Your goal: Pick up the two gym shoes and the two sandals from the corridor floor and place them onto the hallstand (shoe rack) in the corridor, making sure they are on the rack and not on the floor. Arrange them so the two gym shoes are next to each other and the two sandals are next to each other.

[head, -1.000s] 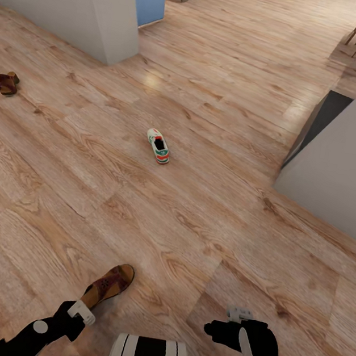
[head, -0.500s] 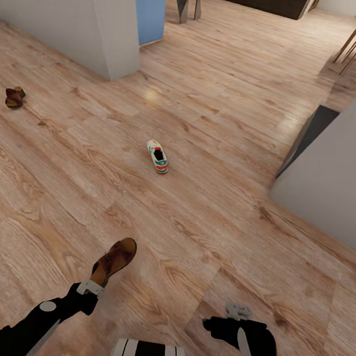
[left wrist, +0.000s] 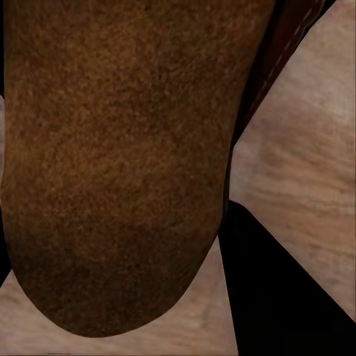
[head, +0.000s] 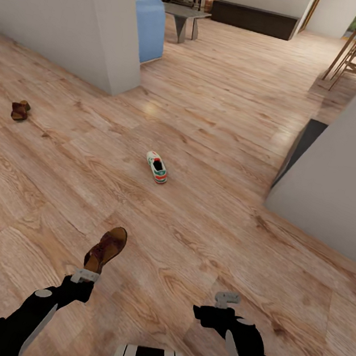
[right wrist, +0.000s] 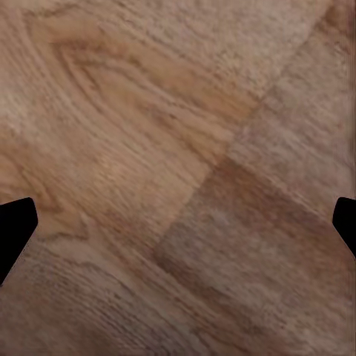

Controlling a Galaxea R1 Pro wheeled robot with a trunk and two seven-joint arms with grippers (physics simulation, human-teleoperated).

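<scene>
At left claw [head: 85, 276]: clamped on sandal [head: 106, 249], long axis pointing away, up-right | right claw [head: 227, 297]: spread wide, holding nothing | shoe [head: 156, 167] ahead on floor [head: 208, 206], nearer left arm | second sandal [head: 20, 110] far left

1. Left arm reaches forward and low; its hand [head: 85, 276] is clamped on a sandal [head: 106, 248].
2. Right arm reaches forward alongside; its hand [head: 227, 297] is spread wide and holds nothing.

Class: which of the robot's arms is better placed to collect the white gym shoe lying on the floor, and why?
Right. The right gripper is open and empty, while the left gripper is shut on a brown leather sandal. The white gym shoe lies ahead.
</scene>
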